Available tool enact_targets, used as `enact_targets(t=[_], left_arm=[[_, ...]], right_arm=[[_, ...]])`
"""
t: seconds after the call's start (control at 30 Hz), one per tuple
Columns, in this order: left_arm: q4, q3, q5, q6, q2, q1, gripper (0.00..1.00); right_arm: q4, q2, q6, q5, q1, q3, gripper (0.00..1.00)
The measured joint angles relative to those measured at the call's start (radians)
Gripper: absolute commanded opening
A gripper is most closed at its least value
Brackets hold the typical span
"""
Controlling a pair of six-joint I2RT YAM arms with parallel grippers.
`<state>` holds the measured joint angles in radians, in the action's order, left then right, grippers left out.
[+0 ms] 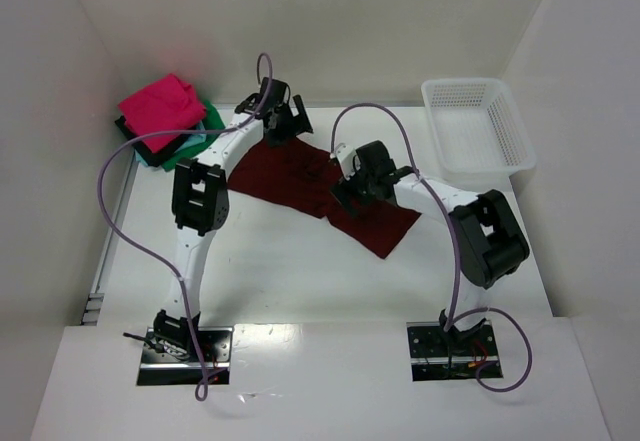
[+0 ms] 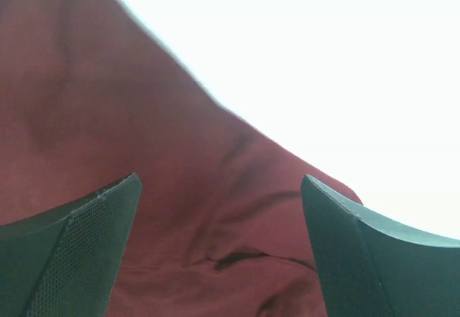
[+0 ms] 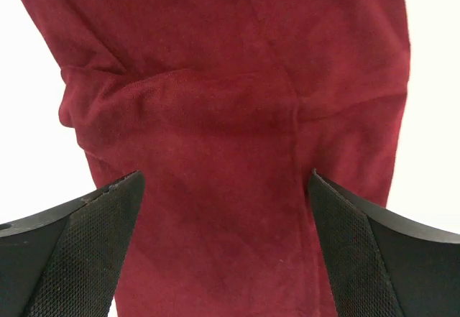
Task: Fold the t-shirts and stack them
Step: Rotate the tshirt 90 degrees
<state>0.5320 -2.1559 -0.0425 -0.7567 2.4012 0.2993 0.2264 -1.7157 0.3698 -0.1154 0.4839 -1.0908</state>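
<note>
Though hidden from wrists, pink shirt (image 1: 158, 103).

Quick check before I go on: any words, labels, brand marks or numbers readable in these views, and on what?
None can be read.
The maroon shirt is plain cloth in both wrist views, with no print or tag showing.
The folded shirts and the basket show no lettering from above.

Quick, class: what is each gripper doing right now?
Left gripper: open, holding nothing, above the dark red shirt.
Right gripper: open, holding nothing, above the same shirt.
</note>
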Motion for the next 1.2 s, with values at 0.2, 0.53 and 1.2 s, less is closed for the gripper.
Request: enact_targets(t=[0.2, 0.53, 1.2], left_arm=[[0.025, -0.08, 0.09, 0.051, -0.054, 0.012, 1.0], [-0.016, 0.439, 0.227, -0.026, -0.489, -0.043, 1.0], [-0.061, 0.527, 0.183, -0.084, -0.267, -0.136, 1.0]], right_arm=[[0.016, -0.045, -0.014, -0.007, 0.0, -0.013, 1.0], [0.051, -0.13, -0.008, -0.028, 0.005, -0.056, 1.0], [0.11, -0.223, -0.005, 0.025, 0.162, -0.172, 1.0]])
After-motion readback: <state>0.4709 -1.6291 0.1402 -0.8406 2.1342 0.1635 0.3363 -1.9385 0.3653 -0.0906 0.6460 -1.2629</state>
